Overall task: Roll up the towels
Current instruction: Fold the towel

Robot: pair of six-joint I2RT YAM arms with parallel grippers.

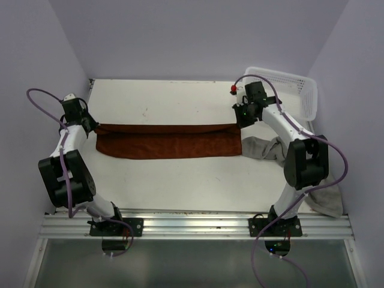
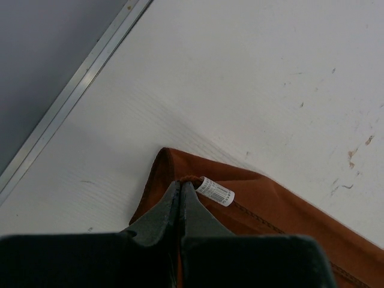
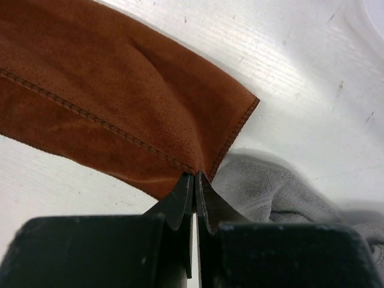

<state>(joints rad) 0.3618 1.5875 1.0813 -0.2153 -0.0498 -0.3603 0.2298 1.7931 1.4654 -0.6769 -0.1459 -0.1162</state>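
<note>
Left tool [image 2: 181, 183]: fingers pinched shut on the left end corner of the rust-brown soft cloth towel [image 2: 270, 210], right beside its small white printed label [image 2: 216, 192]. Left arm: elbow folded low near its base, forearm reaching out along the left side of the white tabletop [image 1: 180, 102], wrist pitched down.

Right tool [image 3: 195, 175]: fingers clamped on the right end corner of the same towel, at the stitched hem. Right arm: elbow up, forearm angled toward the far left, wrist pitched down.

Rust-brown towel lies as a long strip between the two tools, across the middle of the tabletop. It is flat and doubled lengthwise, not rolled.

Crumpled grey soft cloth towel [image 3: 264, 186] sits just beside the right tool, up against the brown corner and partly under the right forearm. It is not rolled either.

White plastic mesh basket [image 1: 294, 84] stands in the far right corner, behind the right arm.

More grey cloth [image 1: 327, 201] lies at the near right edge by the right elbow. Can't tell whether it's the same piece.
</note>
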